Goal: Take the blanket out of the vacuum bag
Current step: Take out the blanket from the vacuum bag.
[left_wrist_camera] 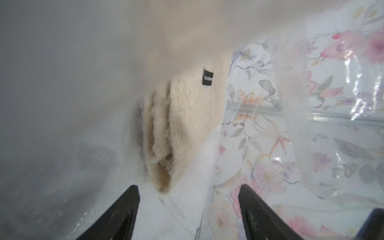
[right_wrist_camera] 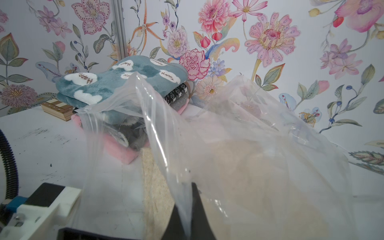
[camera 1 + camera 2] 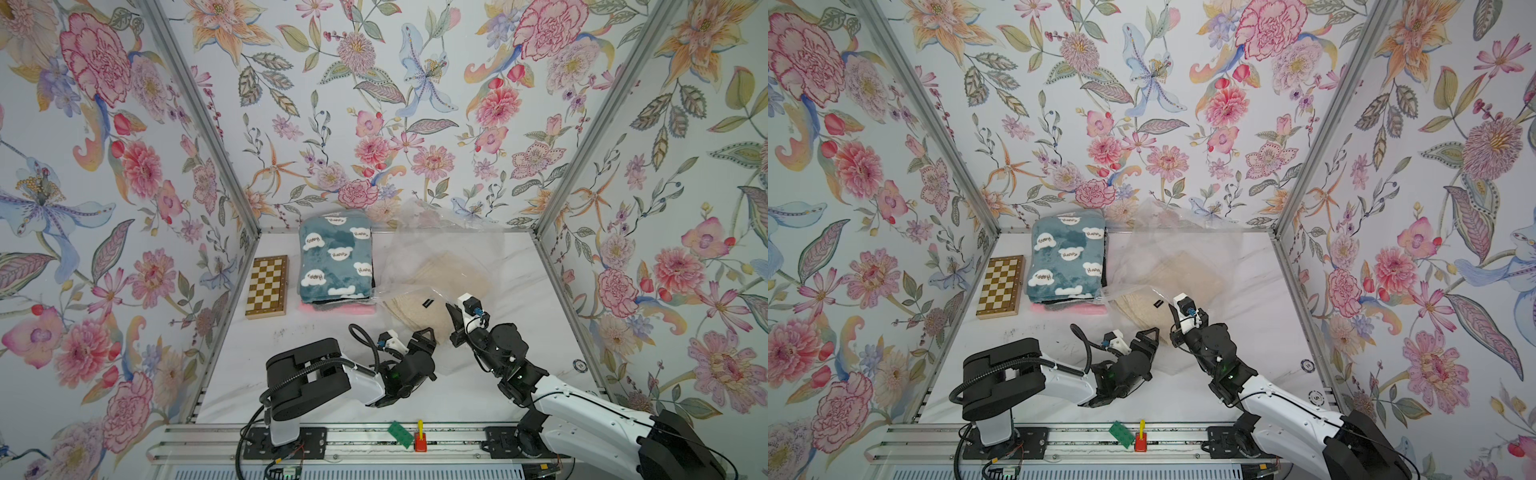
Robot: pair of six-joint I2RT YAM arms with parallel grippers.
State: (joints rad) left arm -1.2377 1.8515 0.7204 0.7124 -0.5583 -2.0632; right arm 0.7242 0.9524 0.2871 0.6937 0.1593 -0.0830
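Note:
The vacuum bag (image 3: 440, 245) (image 3: 1183, 249) is a clear crinkly film lying right of the table's middle. The folded beige blanket (image 3: 409, 318) (image 3: 1138, 313) with a small black tag lies in it, and its near end shows at the bag's mouth. My right gripper (image 3: 452, 311) (image 3: 1173, 311) (image 2: 192, 187) is shut on the bag's upper film (image 2: 228, 135) and holds it lifted off the blanket (image 2: 155, 187). My left gripper (image 3: 426, 336) (image 3: 1148, 334) (image 1: 188, 187) is open at the mouth. The blanket's folded corner (image 1: 182, 124) lies just ahead of its fingers.
A stack of folded blankets topped by a teal one with white clouds (image 3: 336, 257) (image 2: 116, 81) stands left of the bag. A wooden chessboard (image 3: 267, 286) lies further left. A poker chip (image 3: 579, 365) is near the right wall. A green piece (image 3: 402, 433) and a red-yellow item (image 3: 420, 439) sit on the front rail.

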